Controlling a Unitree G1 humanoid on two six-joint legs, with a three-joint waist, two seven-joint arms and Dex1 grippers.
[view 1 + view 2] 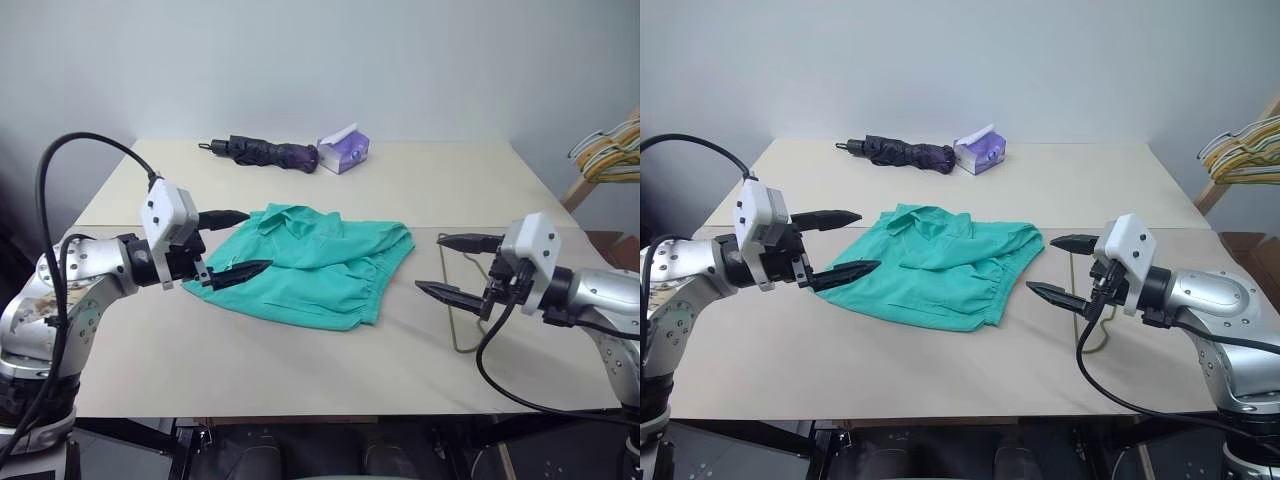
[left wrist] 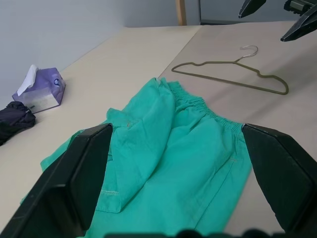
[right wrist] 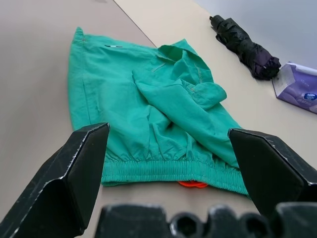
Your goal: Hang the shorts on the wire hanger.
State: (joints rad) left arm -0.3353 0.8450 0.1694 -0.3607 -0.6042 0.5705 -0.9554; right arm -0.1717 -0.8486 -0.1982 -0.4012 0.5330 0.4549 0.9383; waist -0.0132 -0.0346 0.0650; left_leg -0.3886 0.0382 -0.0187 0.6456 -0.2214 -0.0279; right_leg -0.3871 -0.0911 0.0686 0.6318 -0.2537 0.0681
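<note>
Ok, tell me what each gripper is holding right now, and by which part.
Nothing is held. The left gripper and right gripper are both open, either side of the shorts; the wire hanger lies untouched.

The shorts (image 1: 315, 262) are plain teal-green, with a small orange patch showing under the waistband. The wire hanger (image 2: 233, 76) is olive-gold. The table (image 1: 450, 180) is pale beige. The folded umbrella (image 1: 265, 152) is black and dark purple. The tissue box (image 1: 345, 151) is lavender with white tissue.
</note>
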